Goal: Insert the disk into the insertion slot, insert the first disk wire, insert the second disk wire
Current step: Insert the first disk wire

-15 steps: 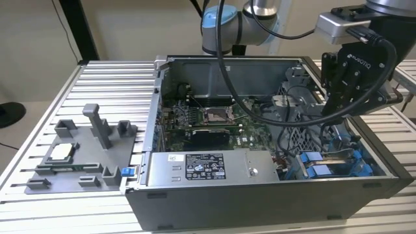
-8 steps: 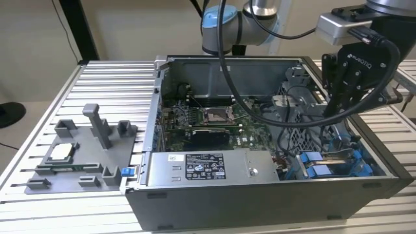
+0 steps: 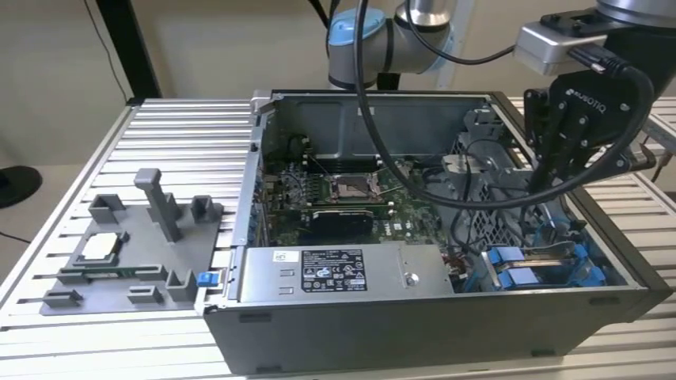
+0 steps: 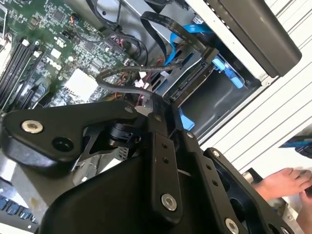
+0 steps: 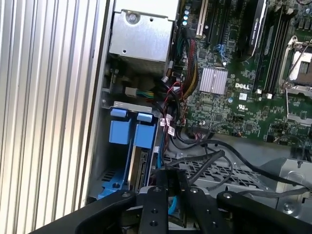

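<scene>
A black robot gripper (image 5: 171, 179) hangs inside an open grey metal computer case (image 3: 423, 332), its fingers drawn narrow close by the flat silver disk in its bright blue plastic carrier (image 5: 144, 136); whether they pinch a wire cannot be told. The disk sits in the grey metal insertion slot (image 5: 117, 105) at the case's corner, beside the green motherboard (image 5: 243, 97).

Soft, even indoor light fills the exterior view: the ribbed table (image 3: 158, 134) shines pale, while the inside of the computer case (image 3: 423, 332) under the gripper (image 3: 541, 186) lies in shade. In the second wrist view the table beyond the gripper's black body glares almost white. In the first wrist view the motherboard (image 5: 243, 97) looks cool and bluish.
</scene>
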`<act>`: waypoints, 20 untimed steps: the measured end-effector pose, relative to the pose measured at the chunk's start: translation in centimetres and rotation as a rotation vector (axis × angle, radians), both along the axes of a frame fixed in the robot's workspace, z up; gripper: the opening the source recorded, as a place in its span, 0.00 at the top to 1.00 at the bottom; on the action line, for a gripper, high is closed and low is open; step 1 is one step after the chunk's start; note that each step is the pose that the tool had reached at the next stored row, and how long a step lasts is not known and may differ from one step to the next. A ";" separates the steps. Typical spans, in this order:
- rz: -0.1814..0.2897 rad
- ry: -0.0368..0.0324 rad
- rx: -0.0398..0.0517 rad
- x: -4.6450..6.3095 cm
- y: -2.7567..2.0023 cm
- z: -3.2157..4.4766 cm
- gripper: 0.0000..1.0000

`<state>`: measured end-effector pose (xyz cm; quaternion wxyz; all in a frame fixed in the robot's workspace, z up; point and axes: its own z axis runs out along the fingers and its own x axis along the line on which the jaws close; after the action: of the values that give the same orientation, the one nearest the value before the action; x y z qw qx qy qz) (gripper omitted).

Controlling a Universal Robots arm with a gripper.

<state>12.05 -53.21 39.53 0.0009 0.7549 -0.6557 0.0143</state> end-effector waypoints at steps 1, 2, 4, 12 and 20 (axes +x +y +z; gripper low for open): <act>0.000 0.0000 0.0001 0.0 -0.14 0.00 1.00; 0.000 0.0000 -0.0002 0.0 -0.39 0.00 1.00; 0.000 -0.0001 -0.0001 0.1 -1.03 -0.01 1.00; -0.002 -0.0001 0.0061 0.8 -2.62 -0.67 1.00; -0.009 -0.0001 0.0123 1.1 -2.96 -1.01 1.00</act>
<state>13.17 -56.16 38.52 -0.0037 0.7518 -0.6593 0.0103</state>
